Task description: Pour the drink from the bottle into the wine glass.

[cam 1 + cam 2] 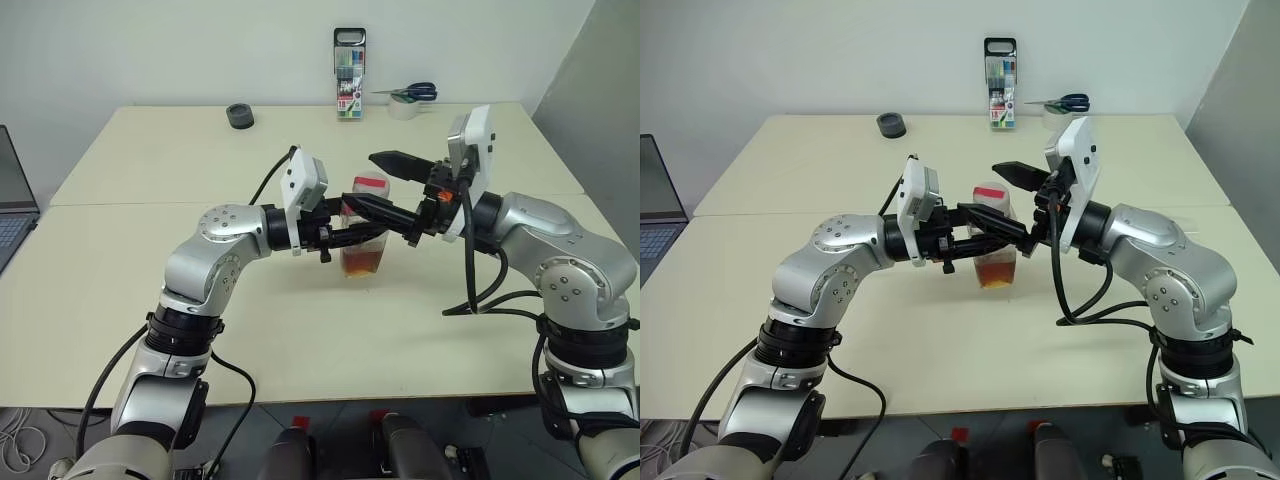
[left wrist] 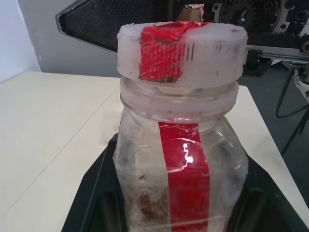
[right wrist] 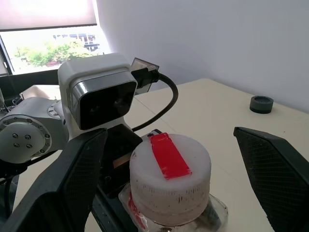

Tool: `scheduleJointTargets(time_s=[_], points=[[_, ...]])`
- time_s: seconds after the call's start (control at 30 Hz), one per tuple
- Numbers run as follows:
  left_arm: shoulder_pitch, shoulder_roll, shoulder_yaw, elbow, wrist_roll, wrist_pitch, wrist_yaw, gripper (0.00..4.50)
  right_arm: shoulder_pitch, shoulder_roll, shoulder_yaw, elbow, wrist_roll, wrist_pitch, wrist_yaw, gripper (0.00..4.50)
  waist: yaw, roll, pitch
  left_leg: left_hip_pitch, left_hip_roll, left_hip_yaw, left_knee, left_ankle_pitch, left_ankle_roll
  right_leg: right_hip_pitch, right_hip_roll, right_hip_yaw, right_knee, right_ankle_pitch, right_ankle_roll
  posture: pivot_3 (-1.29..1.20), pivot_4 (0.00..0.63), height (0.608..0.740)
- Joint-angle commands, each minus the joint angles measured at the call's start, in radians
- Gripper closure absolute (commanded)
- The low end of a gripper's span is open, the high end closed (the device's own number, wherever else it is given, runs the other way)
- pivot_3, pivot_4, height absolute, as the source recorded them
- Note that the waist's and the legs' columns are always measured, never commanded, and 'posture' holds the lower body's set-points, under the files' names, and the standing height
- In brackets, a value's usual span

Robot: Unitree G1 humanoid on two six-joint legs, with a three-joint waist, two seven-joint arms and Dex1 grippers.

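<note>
left eye view: the bottle (image 1: 366, 228) is held upright above the tabletop (image 1: 150, 250), roughly mid-tabletop, near the robot. left claw (image 1: 362, 236) is clamped round the bottle's body. right claw (image 1: 395, 185) is spread wide, one finger above and one below-front of the cap (image 1: 370, 184), not pinching it. the drink (image 1: 362, 261) sits low in the bottle, amber-brown. at the far edge: a dark round thing (image 1: 240, 116), a pen case (image 1: 349, 74), scissors (image 1: 412, 93) on a tape roll.

right eye view: same layout. bottle upright and gripped by the left claw, the right claw's fingers straddle the cap w/ gaps both sides. laptop edge (image 1: 658, 215) off to the robot's left.

left wrist view: bottle close up, wedged btwn the left claw's black fingers; white cap w/ red strip sits on the neck. red label strip runs down the body.

right wrist view: cap from above, right claw's fingers (image 3: 67, 188) stand wide on either side, clear of it.

progress, my read: early stage. bottle is picked up and steadied, but the cap is on, so uncapping is left, then tilt and pour. can't spot the wine glass, so nothing poured as far as i can tell.
</note>
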Motion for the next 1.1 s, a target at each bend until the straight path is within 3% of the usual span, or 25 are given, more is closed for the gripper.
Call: scheduleJointTargets(time_s=[0.03, 0.23, 0.27, 0.43, 0.8, 1.03, 1.1], points=[[-0.021, 0.000, 0.012, -0.033, -0.011, -0.010, -0.007, 2.52, -0.014, 0.012, -0.046, -0.021, 0.032, -0.005, -0.016, 0.61, 0.000, 0.000, 0.000, 0.000, 0.000, 0.000, 0.000, 0.000, 0.000, 0.000, 0.000, 0.000, 0.000, 0.000, 0.000, 0.00, 0.150, 0.740], [-0.020, 0.001, 0.013, -0.034, -0.011, -0.009, -0.008, 2.52, 0.000, 0.009, -0.034, -0.029, 0.032, -0.005, -0.007, 2.65, 0.000, 0.000, 0.000, 0.000, 0.000, 0.000, 0.000, 0.000, 0.000, 0.000, 0.000, 0.000, 0.000, 0.000, 0.000, 0.00, 0.150, 0.740], [-0.020, 0.001, 0.012, -0.034, -0.011, -0.009, -0.007, 2.52, 0.001, 0.008, -0.033, -0.030, 0.034, -0.004, -0.006, 2.73, 0.000, 0.000, 0.000, 0.000, 0.000, 0.000, 0.000, 0.000, 0.000, 0.000, 0.000, 0.000, 0.000, 0.000, 0.000, 0.00, 0.150, 0.740], [-0.023, 0.004, 0.014, -0.035, -0.016, -0.006, -0.014, 2.52, -0.006, -0.003, -0.023, -0.028, 0.040, -0.004, 0.023, 2.73, 0.000, 0.000, 0.000, 0.000, 0.000, 0.000, 0.000, 0.000, 0.000, 0.000, 0.000, 0.000, 0.000, 0.000, 0.000, 0.00, 0.150, 0.740], [-0.043, 0.046, 0.021, -0.058, -0.069, 0.032, -0.121, 2.52, -0.209, -0.131, 0.033, 0.221, 0.002, -0.060, 0.389, 2.73, -0.001, 0.000, 0.000, 0.000, 0.000, 0.000, 0.000, 0.000, 0.001, 0.000, 0.001, -0.001, 0.000, 0.000, 0.000, 0.00, 0.150, 0.740], [-0.019, 0.056, 0.032, -0.081, -0.068, 0.036, -0.100, 2.52, -0.252, -0.183, 0.070, 0.260, -0.158, -0.247, 0.492, 2.73, 0.000, 0.000, 0.000, 0.000, 0.000, 0.000, 0.000, 0.000, 0.000, 0.000, 0.001, 0.000, -0.001, 0.000, 0.000, 0.00, 0.150, 0.740], [-0.009, 0.063, 0.037, -0.083, -0.069, 0.035, -0.101, 2.52, -0.287, -0.163, 0.004, 0.283, -0.060, -0.135, 0.434, 2.73, 0.000, 0.000, 0.000, 0.000, 0.000, 0.000, 0.000, 0.000, 0.000, 0.000, 0.000, 0.000, -0.001, 0.000, 0.000, 0.00, 0.150, 0.740]])
